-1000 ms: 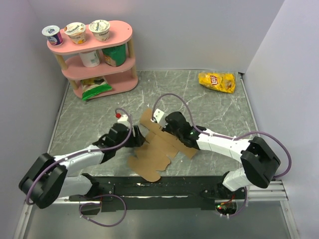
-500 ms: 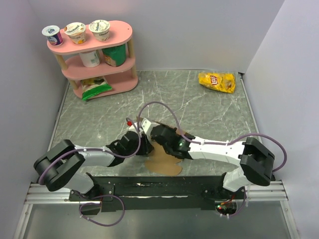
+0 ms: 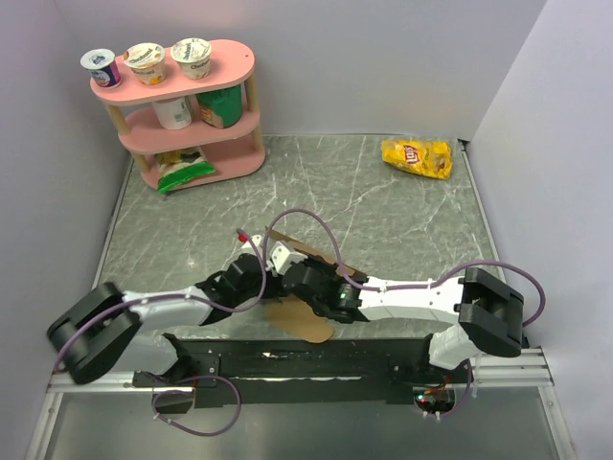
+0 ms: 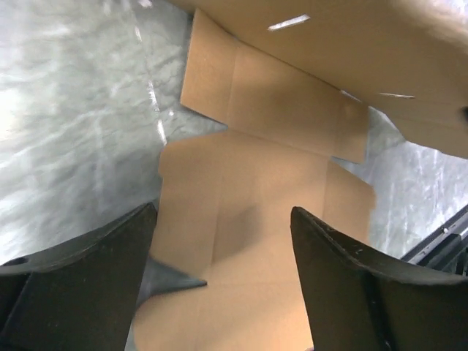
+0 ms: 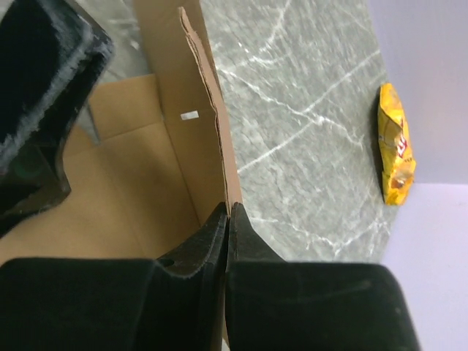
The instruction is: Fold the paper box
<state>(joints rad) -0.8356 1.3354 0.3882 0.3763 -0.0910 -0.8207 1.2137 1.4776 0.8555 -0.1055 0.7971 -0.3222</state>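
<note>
The paper box [image 4: 248, 183] is a brown cardboard sheet, partly folded. One panel [image 5: 201, 110] stands upright, and its top edge [image 3: 321, 253] shows as a thin line in the top view. A rounded flap [image 3: 305, 323] lies flat near the table's front edge. My right gripper [image 5: 228, 210] is shut on the upright panel's edge; in the top view it [image 3: 287, 271] is over the middle of the sheet. My left gripper [image 4: 223, 212] is open just above the flat panels and holds nothing. From above it [image 3: 257, 284] sits close to the left of the right gripper.
A yellow chip bag [image 3: 417, 157] lies at the back right; it also shows as the chip bag [image 5: 395, 146] in the right wrist view. A pink shelf [image 3: 182, 105] with cups and packets stands at the back left. The black rail [image 3: 306, 364] runs along the near edge.
One panel was only partly raised a second ago; now it stands up, still pinched by the right gripper, which moved left and nearer. The left gripper moved right, in close to the sheet.
</note>
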